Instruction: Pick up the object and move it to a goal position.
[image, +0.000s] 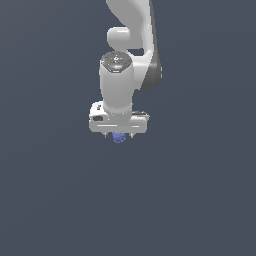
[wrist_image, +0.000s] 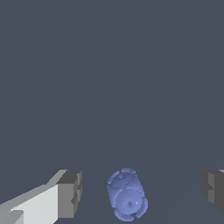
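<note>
The object is a small blue-violet bumpy ball (wrist_image: 127, 194). In the wrist view it lies between my two fingers, with a gap on each side, touching neither pad. In the exterior view the ball (image: 118, 138) peeks out just under the white hand, mostly hidden by it. My gripper (wrist_image: 140, 192) is open, with one grey finger pad (wrist_image: 70, 192) on one side and the other pad (wrist_image: 214, 190) far on the other side. In the exterior view the gripper (image: 119, 135) points straight down over the ball.
The plain dark grey floor (image: 200, 200) spreads all around with nothing else on it. The white arm (image: 130, 45) rises above the hand toward the top of the exterior view.
</note>
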